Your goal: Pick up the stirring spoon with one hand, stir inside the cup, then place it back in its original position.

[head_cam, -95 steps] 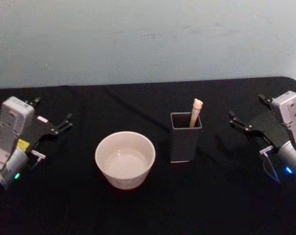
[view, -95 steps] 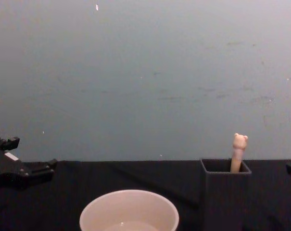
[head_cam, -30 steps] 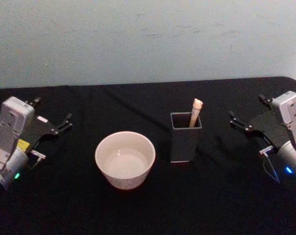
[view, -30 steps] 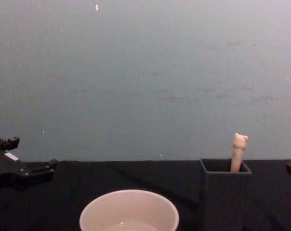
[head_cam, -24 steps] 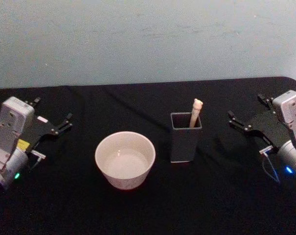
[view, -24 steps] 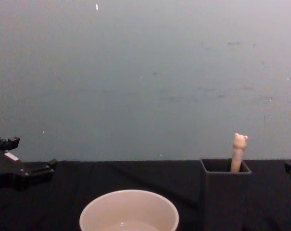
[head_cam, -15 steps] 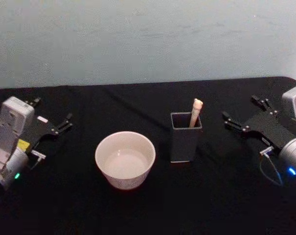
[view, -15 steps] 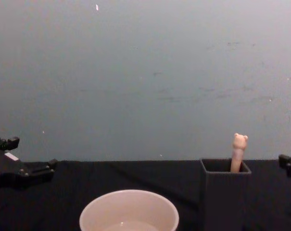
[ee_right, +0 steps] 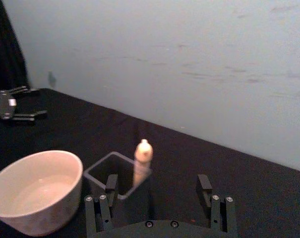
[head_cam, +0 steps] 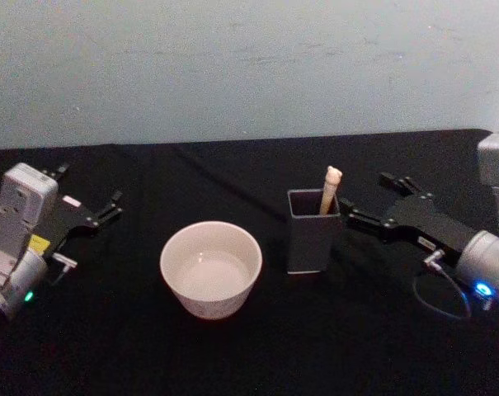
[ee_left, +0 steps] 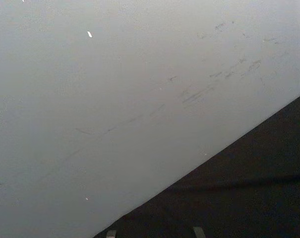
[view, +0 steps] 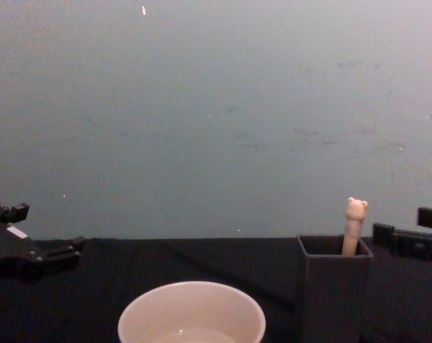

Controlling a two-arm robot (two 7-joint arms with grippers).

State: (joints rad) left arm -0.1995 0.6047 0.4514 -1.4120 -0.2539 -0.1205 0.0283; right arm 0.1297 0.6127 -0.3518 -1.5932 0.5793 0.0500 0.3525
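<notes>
Two grippers, both empty. We logged the cup (head_cam: 210,268) nearest, then the stirring spoon (head_cam: 330,188) standing in the dark holder (head_cam: 313,235). Risk, in our judgement: a low approach could topple the holder. The right gripper (head_cam: 366,198) stood spread wide beside the handle, touching nothing; the left gripper (head_cam: 88,191) sat parked far left, fingers apart.

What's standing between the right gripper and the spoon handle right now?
Nothing visible. The right gripper, open, sits just right of the holder, and the spoon handle sticks up above its rim. Only the holder's walls surround the spoon's lower part. The left gripper rests far left.
</notes>
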